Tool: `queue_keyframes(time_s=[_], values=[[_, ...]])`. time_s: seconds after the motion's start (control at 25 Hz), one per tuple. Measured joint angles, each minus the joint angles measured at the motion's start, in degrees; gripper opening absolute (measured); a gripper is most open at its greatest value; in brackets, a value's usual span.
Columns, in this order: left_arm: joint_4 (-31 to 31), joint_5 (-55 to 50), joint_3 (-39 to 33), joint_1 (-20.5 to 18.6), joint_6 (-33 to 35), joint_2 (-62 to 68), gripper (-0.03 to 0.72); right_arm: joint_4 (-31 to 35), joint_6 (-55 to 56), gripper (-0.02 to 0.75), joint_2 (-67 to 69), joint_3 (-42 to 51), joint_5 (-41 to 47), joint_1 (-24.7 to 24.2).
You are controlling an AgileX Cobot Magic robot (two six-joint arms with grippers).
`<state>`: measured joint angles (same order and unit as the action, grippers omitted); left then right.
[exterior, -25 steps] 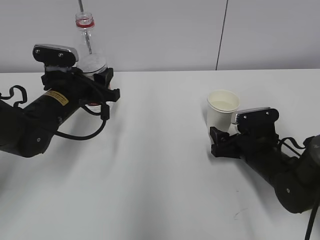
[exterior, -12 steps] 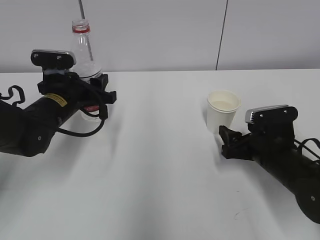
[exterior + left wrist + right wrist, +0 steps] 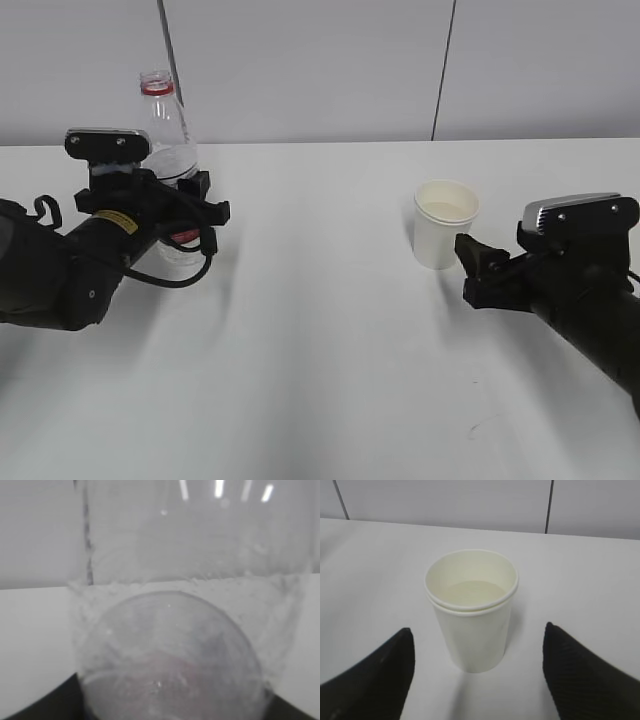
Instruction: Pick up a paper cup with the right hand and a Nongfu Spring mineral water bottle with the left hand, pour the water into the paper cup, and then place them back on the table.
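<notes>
The white counter (image 3: 330, 350) ran wide under everything, a pale panelled wall behind it.

On the left, the big black left arm (image 3: 70, 265) lay low, a yellow sticker on its housing, print too small to read. Its end effector (image 3: 185, 205) sat around the lower body of the Nongfu Spring mineral water bottle (image 3: 165, 130), and from the wrist view the bottle filled most of the lens, so whether the fingers were clamped or merely beside it, I could not tell.

Over on the right, the right arm (image 3: 580, 310) stretched in from the edge, silver-grey plate on top. Its end effector (image 3: 477, 680) stood spread wide, both black fingertips (image 3: 375, 675) apart from the paper cup (image 3: 471, 609), gripping nothing.

The bottle stood upright on the counter, red neck ring up top, a sliver of red label showing behind the fingers; no lettering legible. Water (image 3: 170, 645) sat about halfway up inside, droplets clinging to the wall above it.

The cup stood upright just ahead of the right fingers, plain white, no print, clear liquid over halfway up within.
</notes>
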<state>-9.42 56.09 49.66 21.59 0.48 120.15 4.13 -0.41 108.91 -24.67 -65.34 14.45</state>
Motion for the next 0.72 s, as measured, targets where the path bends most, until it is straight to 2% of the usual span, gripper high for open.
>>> queue_keyframes(time_s=[0.12, 0.28, 0.36, 0.72], values=[[0.05, 0.17, 0.0, 0.0, 0.0, 0.0, 0.384, 0.0, 0.0, 0.593, -0.62, 0.09, -0.03, 0.0], [0.23, 1.09, 0.0, 0.0, 0.0, 0.28, 0.512, 0.0, 0.0, 0.593, -0.62, 0.11, -0.03, 0.0], [0.23, 1.49, 0.0, 0.0, 0.0, 0.28, 0.543, -0.1, 0.0, 0.593, -0.62, 0.21, -0.03, 0.0], [0.89, 1.38, -0.06, 0.0, 0.81, -1.35, 0.562, -0.21, 0.0, 0.593, -0.76, 2.68, -0.03, 0.0]])
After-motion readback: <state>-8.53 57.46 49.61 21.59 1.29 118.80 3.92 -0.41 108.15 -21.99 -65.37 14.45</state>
